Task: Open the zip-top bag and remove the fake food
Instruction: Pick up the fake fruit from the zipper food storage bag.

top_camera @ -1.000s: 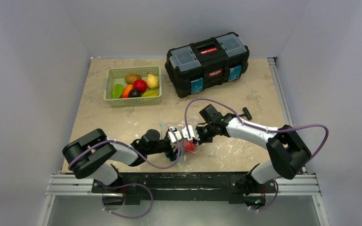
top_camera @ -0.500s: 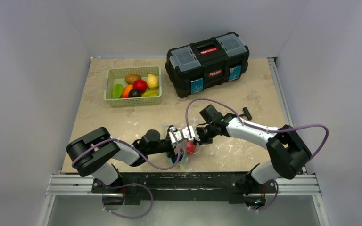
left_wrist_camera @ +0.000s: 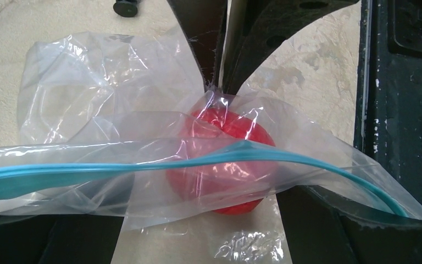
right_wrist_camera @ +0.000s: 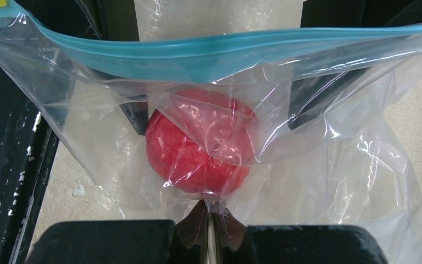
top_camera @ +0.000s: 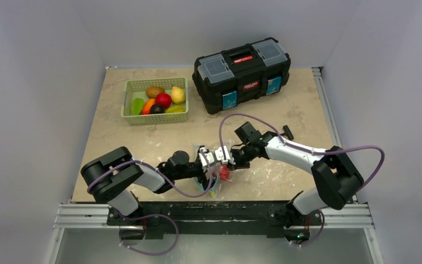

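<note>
**Bag pinched from one side, fruit not yet gripped from the other**

The bag (left_wrist_camera: 88, 110) lay close to the middle of the table's (top_camera: 143, 137) near edge, between the two arms and well apart from the basket (top_camera: 156, 118) and the toolbox (top_camera: 242, 74) at the far side. One red plastic fruit (left_wrist_camera: 220, 159) sat inside it, under crinkled film.

The right gripper (right_wrist_camera: 211, 217) was closed tight on a fold of the bag's clear plastic on the side away from the zip. The left gripper (left_wrist_camera: 200, 231) stood wide open and held nothing. The teal zip strip (left_wrist_camera: 44, 179) ran across the gap between its fingers. Whether the zip was already parted could not be told from the folds.

The step in hand looked like working toward the fruit so it could be taken out. To do it well, the left fingers should, wherever the mouth was open, go on past the strip and close around the fruit — catching the film too would drag the bag along. The right hold looked thin and might slip on slick film, so the pull ought to be slow and level, away from the right gripper. The fruit was round and could roll toward the table's edge once free — better to keep the mouth tilted up.
</note>
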{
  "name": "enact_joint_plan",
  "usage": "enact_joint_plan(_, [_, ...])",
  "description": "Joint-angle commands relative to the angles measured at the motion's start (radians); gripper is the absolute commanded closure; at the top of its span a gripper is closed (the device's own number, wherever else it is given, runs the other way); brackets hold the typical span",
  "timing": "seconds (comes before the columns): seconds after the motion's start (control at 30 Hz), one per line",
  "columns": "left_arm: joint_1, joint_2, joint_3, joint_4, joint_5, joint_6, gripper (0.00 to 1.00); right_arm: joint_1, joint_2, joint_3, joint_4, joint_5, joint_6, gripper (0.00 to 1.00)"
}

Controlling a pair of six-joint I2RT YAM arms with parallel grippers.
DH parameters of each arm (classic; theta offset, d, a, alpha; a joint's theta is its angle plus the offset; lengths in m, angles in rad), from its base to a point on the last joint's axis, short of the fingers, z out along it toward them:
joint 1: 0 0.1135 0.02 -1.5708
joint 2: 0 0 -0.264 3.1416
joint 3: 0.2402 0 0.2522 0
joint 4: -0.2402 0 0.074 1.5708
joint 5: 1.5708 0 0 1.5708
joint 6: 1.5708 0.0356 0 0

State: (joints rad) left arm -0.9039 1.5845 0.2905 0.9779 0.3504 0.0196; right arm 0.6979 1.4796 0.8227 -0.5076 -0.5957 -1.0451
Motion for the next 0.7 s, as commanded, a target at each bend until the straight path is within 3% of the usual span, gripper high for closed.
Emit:
enact_joint_plan(0.0, [-0.048,0.021,0.096,-0.003,-0.132,-0.01,0.0,0.074,-0.01,0.03,0.103,-0.037,0.048,0.98])
enact_joint_plan(0.27, [-0.067,-0.076,0.012,0.059,-0.319,-0.139,0.0,0.073,-0.011,0.021,0.133,0.0,0.079,0.99])
enact_joint_plan(0.67, [-0.141,-0.062,0.083,-0.1,-0.597,-0.147,0.0,0.073,-0.002,0.025,0.139,-0.014,0.109,1.0])
